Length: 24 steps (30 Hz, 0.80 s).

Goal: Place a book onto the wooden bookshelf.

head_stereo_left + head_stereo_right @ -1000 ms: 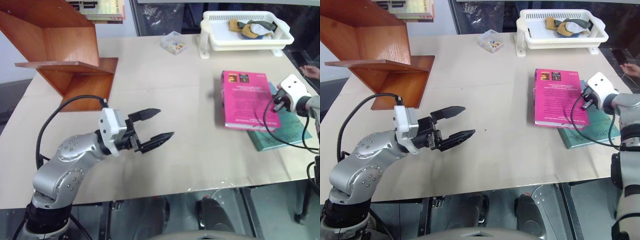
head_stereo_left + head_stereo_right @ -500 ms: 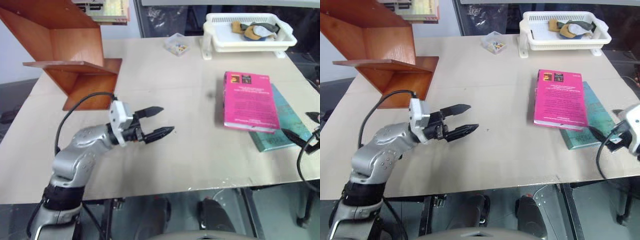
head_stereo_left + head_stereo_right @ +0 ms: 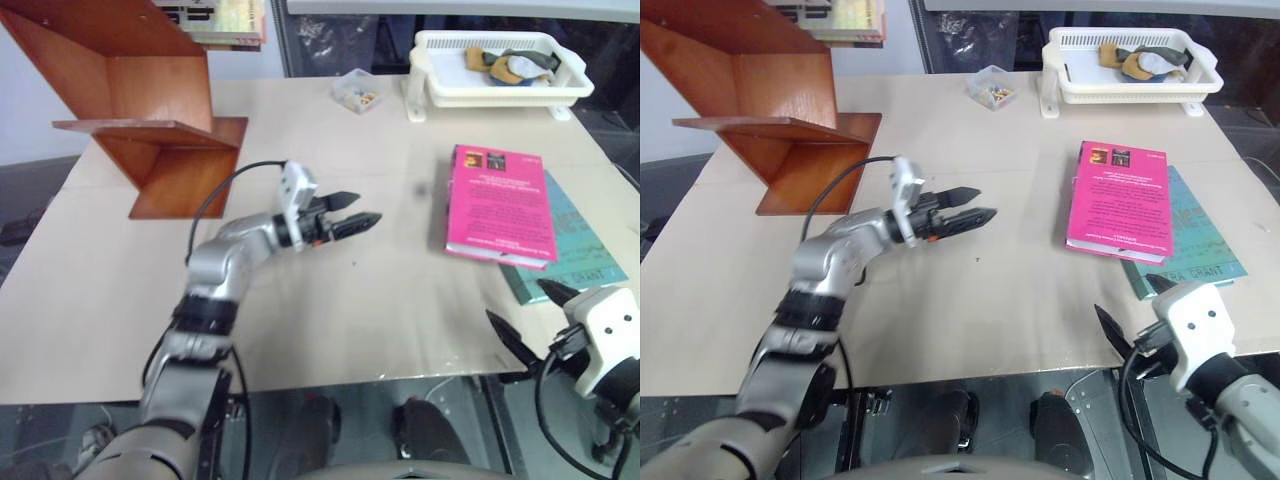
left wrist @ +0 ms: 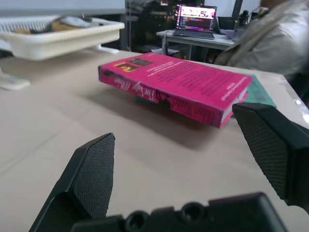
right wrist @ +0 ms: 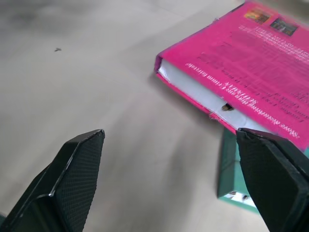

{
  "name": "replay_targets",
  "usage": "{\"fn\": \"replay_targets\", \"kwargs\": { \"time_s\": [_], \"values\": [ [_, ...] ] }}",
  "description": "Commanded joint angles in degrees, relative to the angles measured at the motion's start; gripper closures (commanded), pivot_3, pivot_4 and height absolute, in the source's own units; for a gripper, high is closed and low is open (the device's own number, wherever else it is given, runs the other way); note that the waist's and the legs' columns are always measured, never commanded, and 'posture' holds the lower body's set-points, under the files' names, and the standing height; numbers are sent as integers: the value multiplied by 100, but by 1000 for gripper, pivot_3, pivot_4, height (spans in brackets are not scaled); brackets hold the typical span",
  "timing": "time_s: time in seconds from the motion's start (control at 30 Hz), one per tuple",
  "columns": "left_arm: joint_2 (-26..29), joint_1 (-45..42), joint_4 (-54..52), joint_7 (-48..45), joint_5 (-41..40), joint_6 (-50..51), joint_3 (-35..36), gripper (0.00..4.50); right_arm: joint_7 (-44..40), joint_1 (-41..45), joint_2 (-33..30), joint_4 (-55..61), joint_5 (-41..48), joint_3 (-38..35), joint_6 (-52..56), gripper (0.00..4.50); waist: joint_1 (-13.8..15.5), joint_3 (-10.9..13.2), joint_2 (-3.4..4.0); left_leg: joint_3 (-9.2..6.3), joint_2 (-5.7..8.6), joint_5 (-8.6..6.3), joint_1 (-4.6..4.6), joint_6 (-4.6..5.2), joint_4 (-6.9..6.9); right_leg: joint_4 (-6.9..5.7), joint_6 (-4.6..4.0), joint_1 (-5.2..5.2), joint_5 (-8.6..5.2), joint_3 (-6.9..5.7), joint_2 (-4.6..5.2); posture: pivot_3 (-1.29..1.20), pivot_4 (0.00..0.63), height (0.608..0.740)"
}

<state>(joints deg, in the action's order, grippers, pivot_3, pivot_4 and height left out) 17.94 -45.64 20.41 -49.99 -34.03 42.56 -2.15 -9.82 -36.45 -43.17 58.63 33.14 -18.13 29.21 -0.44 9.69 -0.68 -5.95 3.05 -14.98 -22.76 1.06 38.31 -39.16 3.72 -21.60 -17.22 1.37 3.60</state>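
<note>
Wooden bookshelf [image 3: 150,150] located at table's far left. Left gripper [image 3: 358,210] held over table centre, jaws wide, empty, pointed rightward at book's spine. Book [image 3: 498,203] lies flat at right, partly atop teal book [image 3: 575,250], long axis running away from robot. Right gripper [image 3: 530,320] positioned at near table edge, jaws wide, empty, judged nearer to book
</note>
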Motion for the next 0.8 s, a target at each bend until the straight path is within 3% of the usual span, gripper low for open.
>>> {"fn": "replay_targets", "kwargs": {
  "time_s": [0.03,0.17,0.33,0.53,0.8],
  "values": [
    [-545,-864,1310,375,-234,945,320,0,612,-107,-188,137,-317,601,-556,30,3,0,-3,-13,9,0,-4,0,5,-2,6,0,2,-9,2,0,150,740],
    [-1240,-1960,3334,908,-221,944,968,0,1192,4,-369,137,-515,1096,-759,30,-57,6,-19,-10,15,3,-4,-5,7,-4,8,3,4,-1,5,0,150,740],
    [-1910,-2669,4827,1738,-218,246,1759,0,1820,306,-423,137,-774,1640,-739,30,-35,10,-27,-7,15,14,-8,-23,2,5,8,-2,3,2,6,0,150,740],
    [-2411,-3055,5422,2323,-369,-210,2631,0,2351,640,-418,137,-1010,2226,-679,30,-25,11,-27,-4,15,14,-14,-24,-2,12,9,-7,3,5,11,0,150,740],
    [-2764,-3103,5561,2224,-7,-270,2745,0,2677,750,-578,137,-1035,2294,-712,30,-33,10,-26,-1,17,14,-12,-24,-1,10,9,-6,3,6,11,0,150,740]
  ]
}}
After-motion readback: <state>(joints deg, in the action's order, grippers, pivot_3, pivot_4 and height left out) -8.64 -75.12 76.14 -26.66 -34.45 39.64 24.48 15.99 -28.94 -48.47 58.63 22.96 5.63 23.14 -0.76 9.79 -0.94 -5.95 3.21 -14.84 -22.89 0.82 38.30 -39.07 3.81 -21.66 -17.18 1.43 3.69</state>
